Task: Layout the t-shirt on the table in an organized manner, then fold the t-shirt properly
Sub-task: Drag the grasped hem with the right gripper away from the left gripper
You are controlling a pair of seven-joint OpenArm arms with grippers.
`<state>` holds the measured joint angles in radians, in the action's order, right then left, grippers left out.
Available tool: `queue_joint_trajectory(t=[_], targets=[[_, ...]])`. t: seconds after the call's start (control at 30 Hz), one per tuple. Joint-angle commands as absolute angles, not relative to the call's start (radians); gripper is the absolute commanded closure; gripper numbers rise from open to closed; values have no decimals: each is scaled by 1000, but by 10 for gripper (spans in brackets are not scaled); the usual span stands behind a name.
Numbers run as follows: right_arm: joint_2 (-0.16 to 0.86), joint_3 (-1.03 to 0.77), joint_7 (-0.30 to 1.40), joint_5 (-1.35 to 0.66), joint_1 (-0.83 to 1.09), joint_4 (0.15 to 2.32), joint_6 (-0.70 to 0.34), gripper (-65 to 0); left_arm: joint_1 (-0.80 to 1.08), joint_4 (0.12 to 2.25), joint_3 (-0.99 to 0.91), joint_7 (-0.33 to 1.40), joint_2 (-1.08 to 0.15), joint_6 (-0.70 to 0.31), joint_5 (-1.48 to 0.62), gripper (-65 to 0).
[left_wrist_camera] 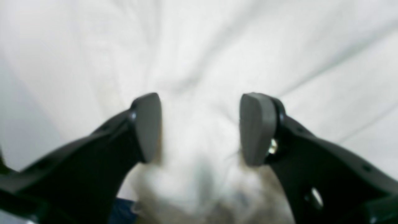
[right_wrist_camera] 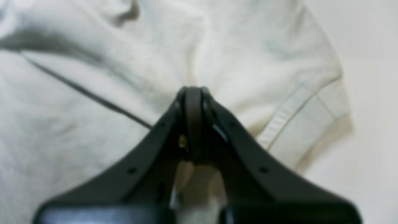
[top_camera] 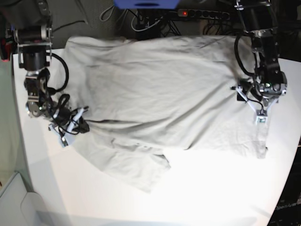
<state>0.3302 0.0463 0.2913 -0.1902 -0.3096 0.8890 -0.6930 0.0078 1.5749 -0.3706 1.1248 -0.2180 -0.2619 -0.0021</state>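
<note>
The pale t-shirt (top_camera: 160, 89) lies spread wide over the white table (top_camera: 211, 188), wrinkled, with one sleeve (top_camera: 138, 167) folded out toward the front. In the base view my right gripper (top_camera: 79, 124) is at the shirt's left edge. The right wrist view shows this gripper (right_wrist_camera: 193, 93) shut, with creases of the t-shirt (right_wrist_camera: 77, 124) running into its tip and a hemmed sleeve (right_wrist_camera: 311, 124) beside it. My left gripper (top_camera: 261, 114) is raised over the shirt's right edge. In the left wrist view the left gripper (left_wrist_camera: 200, 127) has its jaws apart, with t-shirt cloth (left_wrist_camera: 199, 46) bulging up between the pads.
A power strip (top_camera: 202, 14), cables and a blue object (top_camera: 146, 4) lie behind the table's far edge. A pale bin (top_camera: 19, 205) stands off the front left corner. Bare white table shows in front of the shirt.
</note>
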Motion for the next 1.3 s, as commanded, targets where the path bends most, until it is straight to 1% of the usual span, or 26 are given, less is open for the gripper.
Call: queue_joint_trajectory(t=[0.0,0.07,0.2,0.27,0.37,0.5,0.57,0.67,0.73,0.77,0.87,0.93,1.0,1.1,1.27], targets=[[348,47,387,-140,-259,943,-698,0,-13,1620,-374,1113,-231,-260,-1,-395],[352,45,414,-140,-186,1063,-698,0,-19,1661,-374,1113,-231,-260,-1,-395],[352,44,478,-140,-96,1216,-698,0,-51,1721,-375,1112,-222,-260,-4,-396],[361,44,509,-140,-76,1270,-698,0,-81,1693,-375,1110,-222,-255,-4,-396],[372,27,533,-140,-74,1334,-698,0,-125,1569,-375,1093,-222,-254,-5,-396],[354,-61,544,-140,-139,1356,-698,0,-174,1389,-375,1046,-220,-254,-5,-395],[348,-87,544,-140,-200,1331,-698,0,-173,1337,-375,1024,-220,-254,-5,-395],[346,-90,544,-140,-300,1239,-698,0,-157,1317,-372,1010,-220,-254,-5,-395],[346,-88,544,-140,-361,1168,-698,-26,-142,1317,-375,1009,-220,-254,-5,-395],[346,-87,544,-140,-395,1124,-698,-51,-136,1317,-375,1007,-220,-257,-5,-395],[343,-87,533,-140,-499,972,-698,-152,-131,1317,-375,1007,-220,-259,-5,-395],[321,-87,532,-140,-567,881,-698,-221,-131,1317,-375,1007,-220,-259,-5,-395],[315,-87,530,-140,-608,826,-698,-270,-131,1317,-375,1007,-220,-259,-5,-395],[291,-85,501,-140,-648,765,-698,-312,-131,1317,-371,1007,-220,-259,-5,-395],[263,-85,498,-140,-654,754,-698,-325,-131,1317,-374,1007,-220,-259,-5,-395]])
